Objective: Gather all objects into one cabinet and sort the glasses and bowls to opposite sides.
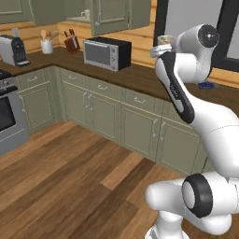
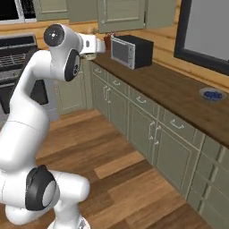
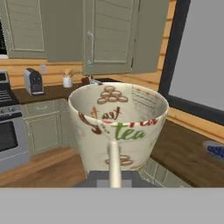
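The gripper [image 3: 114, 177] is pressed together on a cream mug [image 3: 118, 127], pinching it by the handle, which runs down the near side of the cup as a pale strip. In the hand view the fingertips themselves are hidden behind the mug and the lower edge, so the exact point of contact is hard to make out. The mug stands upright in the air, its open mouth facing up, with brown and green lettering and round biscuit prints on its wall; only part of the wording can be read.

In the left base view the mug [image 1: 163, 41] peeks out just left of the arm's big upper joint, mostly covered by the white wrist. In the right base view it [image 2: 91, 55] is a small pale shape under the wrist, half hidden.

It hangs well above the dark wooden counter [image 2: 179, 91] and in front of the base cabinets [image 1: 140, 121]. A microwave [image 1: 106, 52] sits on the counter farther along. Above it is the wall cabinet [image 1: 109, 16], its door [image 3: 109, 35] with a pale bar handle; the top is cut off in all views. On its shelf to the left, another cream mug [image 1: 86, 15] shows small and blurred. A blue-patterned bowl stands on the counter near the dark-framed window [image 3: 197, 52].
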Tool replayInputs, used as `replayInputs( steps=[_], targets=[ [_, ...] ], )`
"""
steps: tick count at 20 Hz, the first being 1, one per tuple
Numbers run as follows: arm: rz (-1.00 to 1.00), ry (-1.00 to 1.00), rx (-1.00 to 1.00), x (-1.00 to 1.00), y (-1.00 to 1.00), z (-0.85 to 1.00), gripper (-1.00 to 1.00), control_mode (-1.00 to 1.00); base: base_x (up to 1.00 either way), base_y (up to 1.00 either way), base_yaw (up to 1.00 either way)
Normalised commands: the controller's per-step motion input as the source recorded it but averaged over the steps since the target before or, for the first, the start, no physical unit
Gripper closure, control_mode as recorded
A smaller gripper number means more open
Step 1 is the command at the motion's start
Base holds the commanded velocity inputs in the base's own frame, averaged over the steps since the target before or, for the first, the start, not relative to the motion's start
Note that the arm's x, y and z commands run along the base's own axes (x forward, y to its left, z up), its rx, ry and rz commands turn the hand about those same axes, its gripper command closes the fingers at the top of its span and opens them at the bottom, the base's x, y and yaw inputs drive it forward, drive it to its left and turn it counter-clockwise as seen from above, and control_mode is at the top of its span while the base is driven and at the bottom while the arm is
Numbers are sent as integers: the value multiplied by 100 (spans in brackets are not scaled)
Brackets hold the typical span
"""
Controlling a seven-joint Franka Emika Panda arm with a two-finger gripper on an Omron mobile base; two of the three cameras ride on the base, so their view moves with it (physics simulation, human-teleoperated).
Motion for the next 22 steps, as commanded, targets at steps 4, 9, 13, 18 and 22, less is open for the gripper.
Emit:
replayInputs(
  steps=[4,9,13,18,22],
  targets=[
    [0,0,0,0,0,0,100,100,13,66,34],
    [0,0,0,0,0,0,100,100,38,69,23],
    [0,0,0,0,0,0,100,100,92,88,11],
    [0,0,0,0,0,0,100,100,100,86,9],
    [0,0,0,0,0,0,100,100,96,77,1]
  ],
)
